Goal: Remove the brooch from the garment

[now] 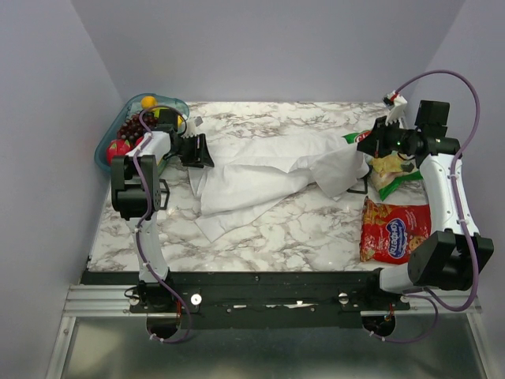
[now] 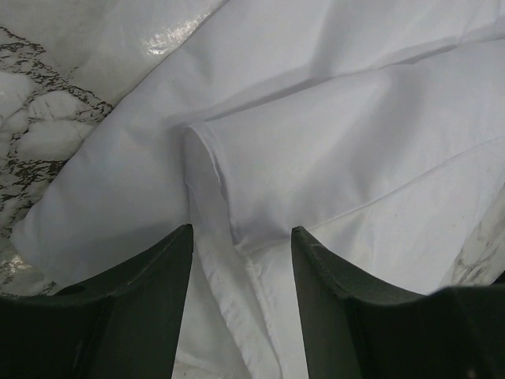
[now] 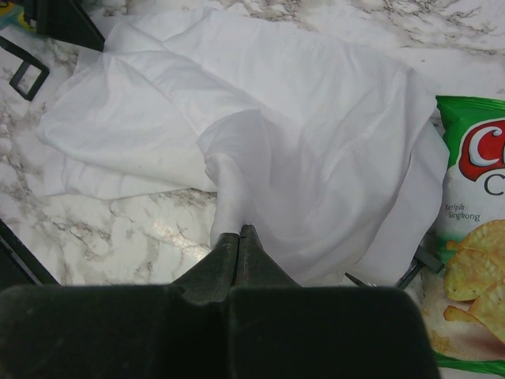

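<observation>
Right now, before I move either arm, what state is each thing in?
white shirt: crumpled on the marble table, one fold raised at its right end.
left gripper: open, above a folded shirt edge.
right gripper: shut on the raised shirt fold.
brooch: not visible in any view.
green chip bag: lying flat against the shirt's right edge.
red snack bag: lying flat near the right arm.
</observation>
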`<state>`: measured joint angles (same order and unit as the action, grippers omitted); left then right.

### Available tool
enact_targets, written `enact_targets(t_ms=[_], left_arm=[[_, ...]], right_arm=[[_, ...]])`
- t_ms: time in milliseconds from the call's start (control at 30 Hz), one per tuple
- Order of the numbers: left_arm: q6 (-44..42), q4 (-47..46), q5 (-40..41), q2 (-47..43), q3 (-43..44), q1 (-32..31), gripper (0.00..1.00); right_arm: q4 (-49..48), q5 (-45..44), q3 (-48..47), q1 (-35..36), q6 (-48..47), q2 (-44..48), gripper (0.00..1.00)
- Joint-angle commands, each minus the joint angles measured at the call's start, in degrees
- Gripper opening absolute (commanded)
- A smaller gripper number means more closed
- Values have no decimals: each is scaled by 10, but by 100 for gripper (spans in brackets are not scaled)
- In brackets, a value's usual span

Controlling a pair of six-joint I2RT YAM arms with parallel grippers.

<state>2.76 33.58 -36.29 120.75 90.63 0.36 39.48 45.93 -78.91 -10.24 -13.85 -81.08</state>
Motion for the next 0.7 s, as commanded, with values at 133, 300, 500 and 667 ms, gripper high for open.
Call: enact_targets(t_ms=[133,300,500,667], left_arm=[[15,10,-43,8,2,-2,53],[28,6,-51,13,0,-2,53],[39,10,-49,15,-8,-18,53],[43,5,-71,12,-17,-19,36]], right_arm=[[-18,6,-19,-3,10,-15,1],[-18,6,-16,-2,11,-18,1],[-20,5,-17,-2,13,-20,1],[-23,5,-12,-2,14,-18,1]])
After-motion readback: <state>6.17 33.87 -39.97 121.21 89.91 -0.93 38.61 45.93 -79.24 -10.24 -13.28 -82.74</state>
